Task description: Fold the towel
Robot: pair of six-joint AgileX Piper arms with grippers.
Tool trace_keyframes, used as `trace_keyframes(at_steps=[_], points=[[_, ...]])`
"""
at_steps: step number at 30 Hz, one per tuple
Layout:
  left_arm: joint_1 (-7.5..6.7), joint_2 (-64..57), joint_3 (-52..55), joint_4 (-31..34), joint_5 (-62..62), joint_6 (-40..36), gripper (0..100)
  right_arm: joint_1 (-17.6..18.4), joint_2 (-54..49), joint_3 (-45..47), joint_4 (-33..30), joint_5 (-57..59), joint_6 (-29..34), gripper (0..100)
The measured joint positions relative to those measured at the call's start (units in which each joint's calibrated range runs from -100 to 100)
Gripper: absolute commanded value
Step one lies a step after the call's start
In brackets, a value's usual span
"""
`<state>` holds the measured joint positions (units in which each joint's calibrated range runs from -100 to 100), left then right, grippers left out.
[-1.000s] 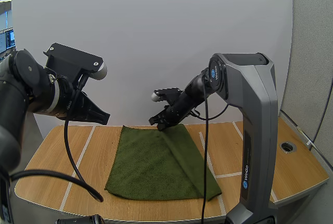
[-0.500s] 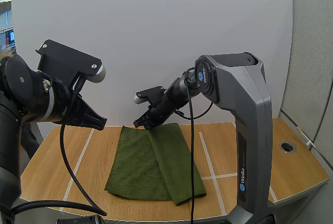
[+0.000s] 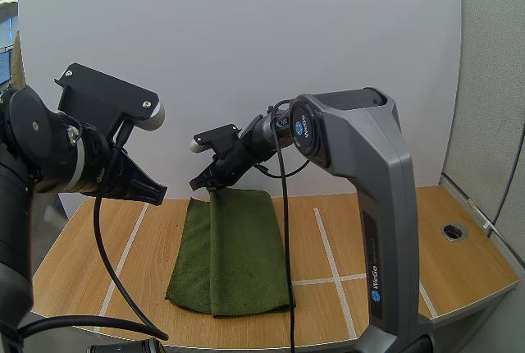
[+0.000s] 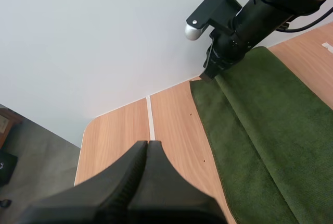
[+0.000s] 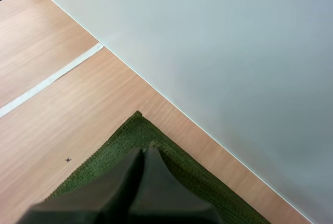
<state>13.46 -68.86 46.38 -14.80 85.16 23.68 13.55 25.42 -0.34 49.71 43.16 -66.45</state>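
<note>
**Right gripper pinching the towel's far edge; left arm held off the cloth**

High view: our right arm reaches forward and across to its own left, with the forearm sloping down toward the far side of the table. The right gripper sits tips-down at the far edge of the towel, and the cloth rises a little to meet it. The green towel lies lengthwise on the middle of the table. Its right part is doubled over onto the rest, and the edge of that upper layer runs from the gripper to the near side. Our left arm is raised at the left. The left gripper hangs above bare wood, apart from the towel and pointing toward it.

Right wrist view: here we can see the grip itself, which the high view does not resolve. The right gripper has its fingers pressed into one wedge, nipping a thin fold of towel just beside its far corner.

Left wrist view: the left gripper has its fingers pressed together on nothing, over wood near a pale line. Farther off, the right gripper is at the towel's far edge, and a crease runs down the cloth from it.
</note>
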Motion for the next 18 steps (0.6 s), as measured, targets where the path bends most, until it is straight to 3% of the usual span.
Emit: trace_keyframes(at_steps=[18], points=[[0.00,0.00,0.00,0.68,0.15,-0.09,0,0.81,3.60,-5.43,1.03,5.90,1.48,0]])
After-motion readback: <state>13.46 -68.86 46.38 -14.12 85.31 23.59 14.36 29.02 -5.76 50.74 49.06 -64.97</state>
